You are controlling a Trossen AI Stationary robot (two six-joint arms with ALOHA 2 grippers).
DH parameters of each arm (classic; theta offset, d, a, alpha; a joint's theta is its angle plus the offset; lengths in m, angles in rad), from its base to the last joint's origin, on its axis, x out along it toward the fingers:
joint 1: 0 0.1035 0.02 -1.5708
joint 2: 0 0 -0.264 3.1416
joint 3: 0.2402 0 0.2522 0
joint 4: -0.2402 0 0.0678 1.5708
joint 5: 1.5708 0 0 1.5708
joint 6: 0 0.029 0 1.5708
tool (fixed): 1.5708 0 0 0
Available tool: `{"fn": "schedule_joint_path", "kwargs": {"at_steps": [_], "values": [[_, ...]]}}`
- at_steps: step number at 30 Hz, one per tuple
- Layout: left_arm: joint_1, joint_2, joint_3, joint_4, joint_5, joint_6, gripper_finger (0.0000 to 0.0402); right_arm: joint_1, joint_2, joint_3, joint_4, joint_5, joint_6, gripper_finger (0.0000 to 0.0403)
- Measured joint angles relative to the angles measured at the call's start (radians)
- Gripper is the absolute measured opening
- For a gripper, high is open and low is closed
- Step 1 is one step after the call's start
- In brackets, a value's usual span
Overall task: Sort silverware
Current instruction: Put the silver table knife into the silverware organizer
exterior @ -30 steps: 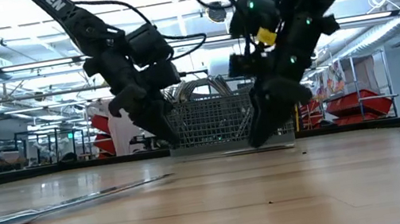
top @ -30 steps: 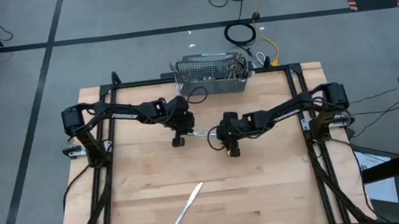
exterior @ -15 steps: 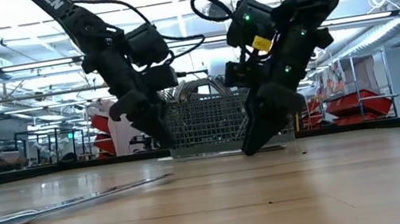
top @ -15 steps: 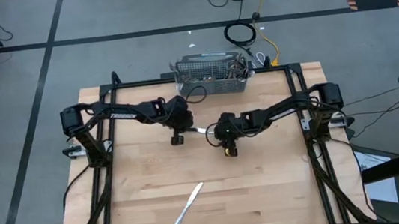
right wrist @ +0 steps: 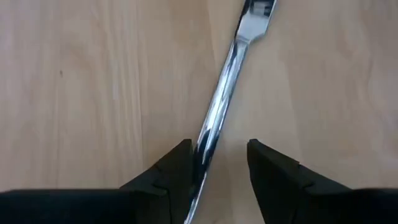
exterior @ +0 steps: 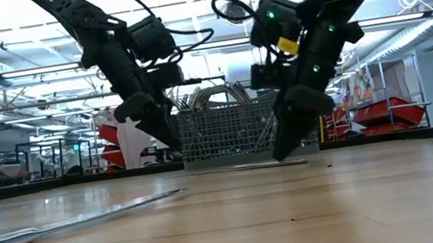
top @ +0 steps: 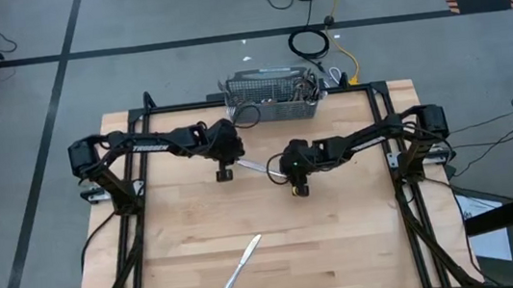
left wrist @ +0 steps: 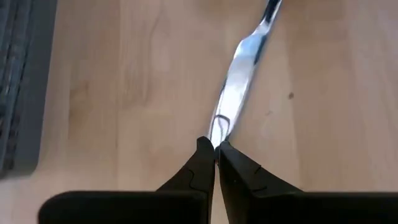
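A slim silver utensil (top: pixel 255 167), seemingly a table knife, lies mid-table between my two grippers. My left gripper (top: pixel 231 162) (left wrist: pixel 216 146) is shut on one end of it. My right gripper (top: pixel 287 171) (right wrist: pixel 217 158) is open over the other stretch, a finger on either side of the handle (right wrist: pixel 211 124). The handle runs close along one finger; whether they touch, I cannot tell. In the low view the utensil (exterior: pixel 279 161) shows as a thin line at table height. A table knife (top: pixel 241 265) lies flat near the near edge. More silverware (top: pixel 308 88) stands in the wire-mesh basket (top: pixel 267 110). My left gripper pinches the utensil's near end (left wrist: pixel 217 127) between its two fingertips (left wrist: pixel 202 155), coming from above and slanting down. The fingers lie along the piece, which stretches away from them over the wood. Whether that end is raised off the table does not show.
The basket sits at the table's far edge, just behind both grippers. Black frame rails (top: pixel 130 226) run along the table's left and right sides. Bare wood (top: pixel 345 240) spreads toward the near edge around the knife.
My left gripper has drawn a little toward the table's left and far edges, and the utensil's end has gone with it, so the piece now lies more slanted. My right gripper swayed left and came back.
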Motion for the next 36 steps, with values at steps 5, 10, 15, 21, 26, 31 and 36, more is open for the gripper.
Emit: {"fn": "schedule_joint_path", "kwargs": {"at_steps": [5,10,15,21,26,31,36], "values": [[0.028,0.000,0.000,-0.015,0.023,0.001,0.0031,-0.003,0.000,-0.038,0.029,-0.005,0.002,0.0127],[0.046,0.000,0.000,-0.015,0.027,0.001,0.0031,-0.003,0.007,-0.066,0.036,-0.007,0.037,0.0125],[0.045,0.000,0.000,-0.014,0.028,0.002,0.0031,-0.005,0.035,-0.078,0.007,-0.028,0.073,0.0072],[0.047,0.000,0.000,-0.016,0.027,0.002,0.0031,-0.002,0.044,-0.079,0.015,-0.027,0.100,0.0015],[0.061,0.001,0.000,-0.057,0.031,-0.031,0.0031,-0.003,0.030,-0.086,0.034,-0.025,0.123,0.0008],[0.084,-0.023,0.000,-0.092,0.031,-0.052,0.0031,-0.003,-0.005,-0.088,0.032,-0.019,0.139,0.0006],[0.110,-0.097,0.000,-0.101,0.022,-0.054,0.0031,-0.005,-0.059,-0.092,0.020,0.019,0.147,0.0006]]}}
